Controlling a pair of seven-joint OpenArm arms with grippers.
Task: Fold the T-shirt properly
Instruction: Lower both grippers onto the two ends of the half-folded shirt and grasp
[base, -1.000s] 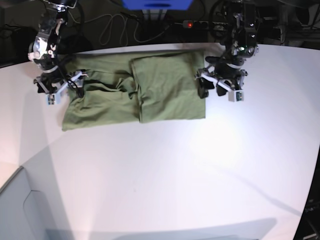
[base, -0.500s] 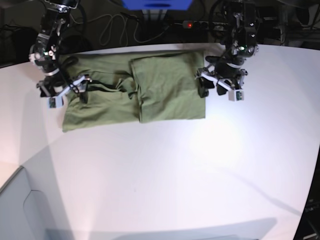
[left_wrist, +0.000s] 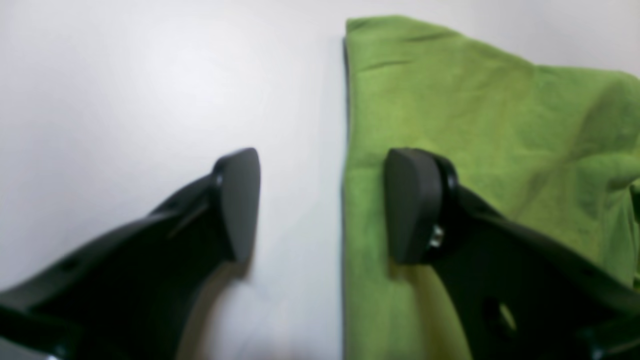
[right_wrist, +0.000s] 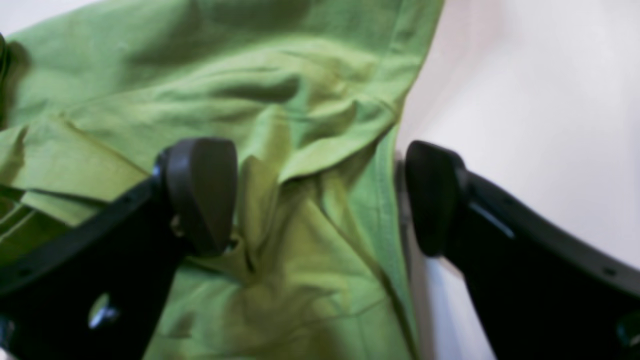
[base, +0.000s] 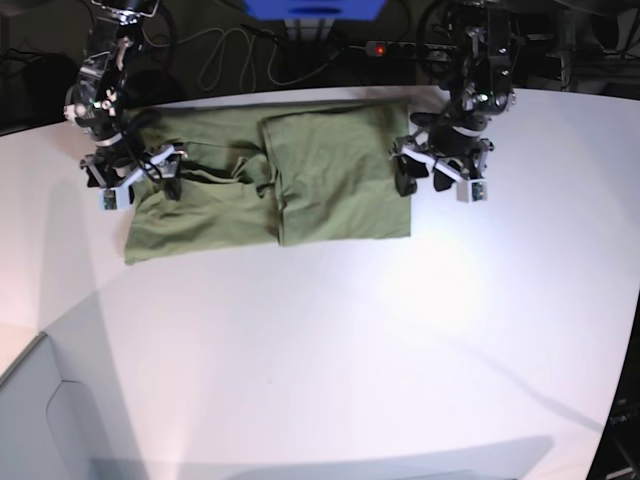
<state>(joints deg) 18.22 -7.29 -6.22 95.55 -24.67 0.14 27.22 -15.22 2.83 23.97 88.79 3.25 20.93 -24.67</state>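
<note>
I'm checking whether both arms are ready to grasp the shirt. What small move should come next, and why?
Probably lower and close both pincers. The left pincer and right pincer are open, each straddling an edge of the T-shirt, gripping nothing yet.

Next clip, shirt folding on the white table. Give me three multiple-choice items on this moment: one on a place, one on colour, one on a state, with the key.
1. Where does the left hand sit?
A. at the T-shirt's edge
B. at the table's near edge
C. off the table

2. What colour is the T-shirt?
A. navy
B. olive green
C. red

3. How is the right hand?
A. shut on cloth
B. open over the cloth's edge
C. out of view

Key: A, its fingers straddle the shirt's edge; B, green in every view; B, fingers apart, cloth between them ungripped.
</note>
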